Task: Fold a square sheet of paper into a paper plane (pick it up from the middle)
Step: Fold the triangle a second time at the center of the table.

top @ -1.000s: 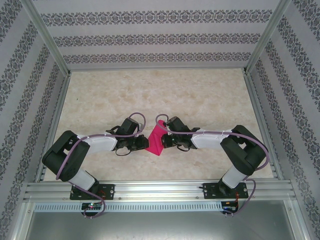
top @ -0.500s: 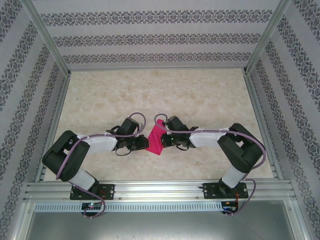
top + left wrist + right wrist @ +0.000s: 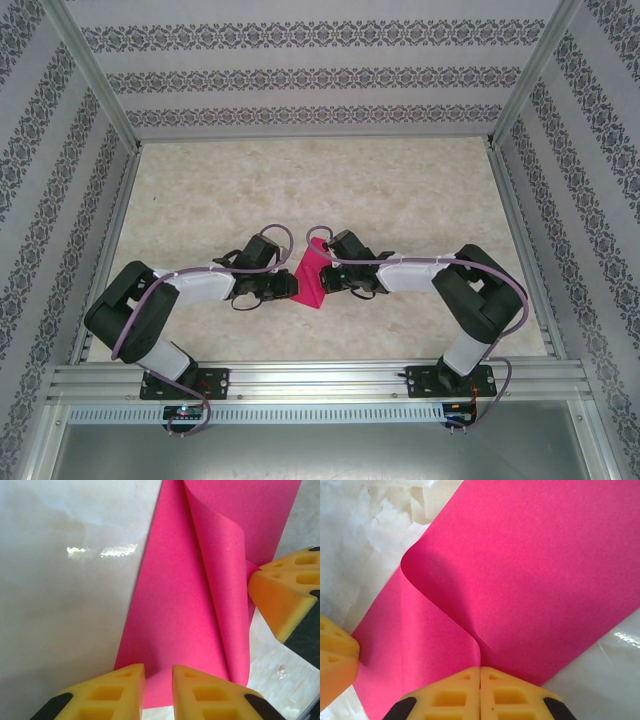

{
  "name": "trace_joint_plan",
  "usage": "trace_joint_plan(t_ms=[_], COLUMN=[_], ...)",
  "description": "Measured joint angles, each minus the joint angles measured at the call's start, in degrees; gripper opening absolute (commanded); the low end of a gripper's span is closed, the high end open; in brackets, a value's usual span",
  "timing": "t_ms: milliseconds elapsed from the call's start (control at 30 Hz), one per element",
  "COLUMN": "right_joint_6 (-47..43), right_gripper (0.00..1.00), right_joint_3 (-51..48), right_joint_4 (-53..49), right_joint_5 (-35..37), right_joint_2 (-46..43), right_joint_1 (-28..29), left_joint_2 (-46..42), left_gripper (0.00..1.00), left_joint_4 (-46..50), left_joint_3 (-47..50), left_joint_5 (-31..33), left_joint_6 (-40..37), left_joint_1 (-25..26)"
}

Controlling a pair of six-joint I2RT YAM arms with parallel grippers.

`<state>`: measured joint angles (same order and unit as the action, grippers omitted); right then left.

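The square sheet of paper (image 3: 312, 283) is magenta-pink and partly folded, lying on the table between my two grippers. In the right wrist view one flap of the paper (image 3: 520, 570) curls over, and my right gripper (image 3: 480, 672) is shut on the pinched fold at its near edge. In the left wrist view the paper (image 3: 190, 605) forms a narrow shape with a raised, curled flap on the right. My left gripper (image 3: 158, 674) stands over its near edge, jaws a little apart, pink showing in the gap. Seen from above, the left gripper (image 3: 292, 288) and right gripper (image 3: 325, 280) face each other across the sheet.
The marble-patterned tabletop (image 3: 320, 190) stretches away beyond the arms. Aluminium rails (image 3: 110, 250) and patterned walls (image 3: 320, 80) close in the sides and back. A metal beam (image 3: 320, 380) runs along the near edge at the arm bases.
The left jaws have parted slightly over the paper's edge. The right arm has shifted a little to the left, still pinching the fold; the paper has hardly moved.
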<state>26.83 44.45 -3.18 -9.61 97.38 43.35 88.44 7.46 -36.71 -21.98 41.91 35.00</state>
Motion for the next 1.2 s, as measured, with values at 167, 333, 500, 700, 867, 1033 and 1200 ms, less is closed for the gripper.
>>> trace_joint_plan(t_ms=[167, 333, 500, 700, 867, 1033, 1200], right_joint_6=[0.0, 0.0, 0.02, 0.07, 0.22, 0.22, 0.22], right_gripper=[0.07, 0.07, 0.07, 0.07, 0.07, 0.07, 0.07], right_joint_3=[0.09, 0.33, 0.72, 0.83, 0.83, 0.83, 0.83], right_joint_4=[0.2, 0.57, 1.36, 2.49, 3.08, 3.28, 3.67], right_joint_5=[-0.17, -0.37, -0.66, -1.11, -1.29, -1.49, -1.95], right_joint_2=[0.2, 0.57, 1.22, 1.79, 2.01, 2.12, 2.27], right_joint_1=[-0.02, -0.02, -0.02, -0.02, -0.02, -0.02, -0.02], left_joint_2=[-4.59, -6.29, -0.26, 6.34, 8.41, 9.84, 11.93], left_gripper=[0.31, 0.31, 0.28, 0.27, 0.27, 0.26, 0.24], left_joint_4=[5.57, 4.63, -0.46, -4.28, -8.15, -8.76, -8.76], left_joint_3=[-2.14, -7.26, -9.75, -9.73, -9.73, -9.75, -9.75], left_joint_5=[1.86, 1.14, -2.05, -3.52, -4.57, -4.0, -1.46], left_joint_6=[-0.09, 0.85, 4.55, 8.72, 10.84, 11.13, 10.86], left_joint_1=[0.0, -0.42, -0.76, -0.83, -0.83, -0.85, -0.85])
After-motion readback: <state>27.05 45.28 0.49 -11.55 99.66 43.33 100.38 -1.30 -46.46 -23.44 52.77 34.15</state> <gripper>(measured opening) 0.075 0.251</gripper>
